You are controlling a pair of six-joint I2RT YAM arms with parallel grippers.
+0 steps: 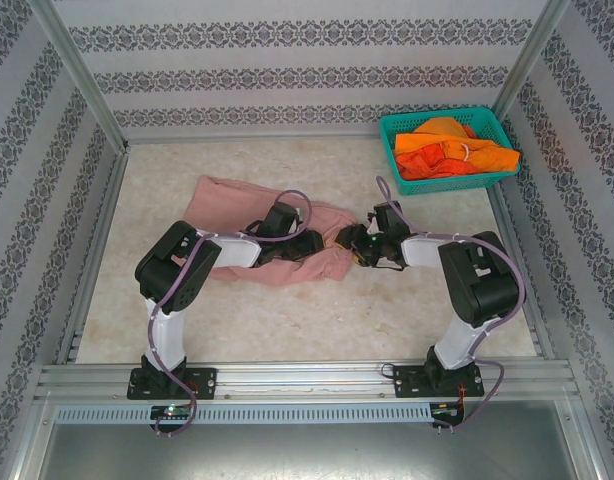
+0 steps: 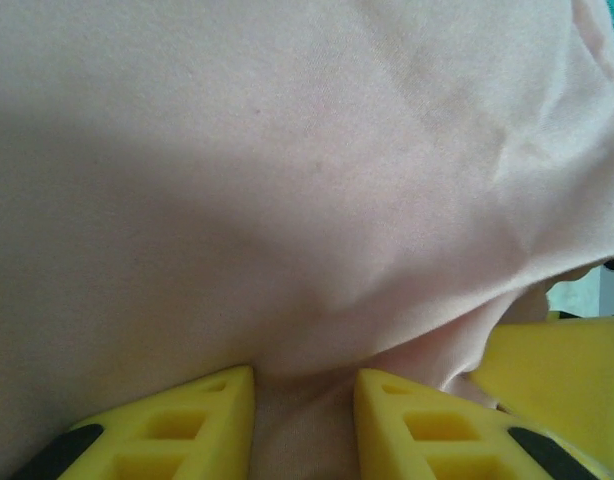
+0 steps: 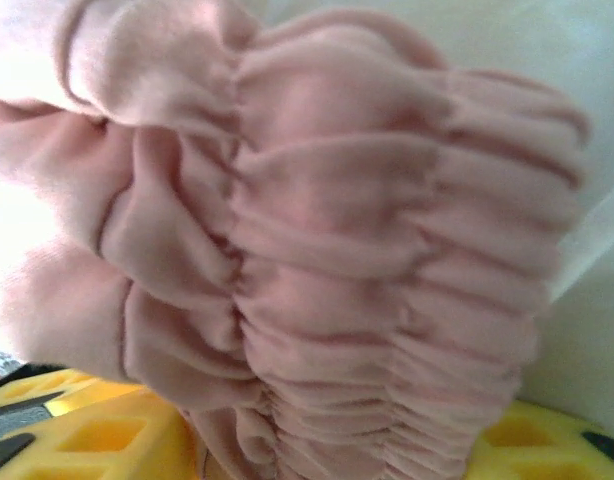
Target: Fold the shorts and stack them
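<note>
On the pale table (image 1: 287, 320) the pink shorts (image 1: 227, 195) lie left-to-right mid-frame, the left gripper (image 2: 305, 392) pinching their right part and the right gripper (image 1: 353, 243) straddling their right-end waistband (image 3: 387, 250), its squeeze unclear.

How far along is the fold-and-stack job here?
Done: nothing folded or stacked yet. In hand: the pink shorts lie crumpled on the table; the left fingers pinch their cloth and the right fingers straddle the waistband. Left: folding them, then the orange shorts piled in the basket.
</note>
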